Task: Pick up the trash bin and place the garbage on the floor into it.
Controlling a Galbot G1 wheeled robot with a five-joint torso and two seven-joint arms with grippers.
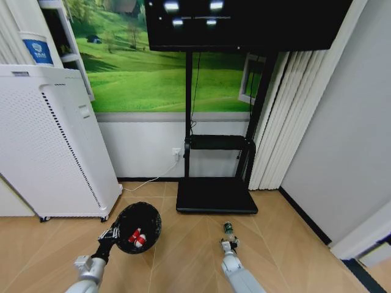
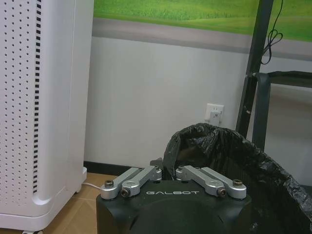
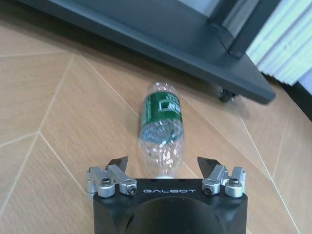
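Overhead, 2 wads (image 1: pixel 137 237) in bin (image 1: pixel 148 215), bottle (image 3: pixel 162 127) between right hand (image 3: pixel 163 164) fingers

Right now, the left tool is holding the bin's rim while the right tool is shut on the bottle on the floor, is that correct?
Not quite: the right tool is open, its fingers either side of the bottle, as the right wrist view shows. The left tool does hold the rim of the trash bin.
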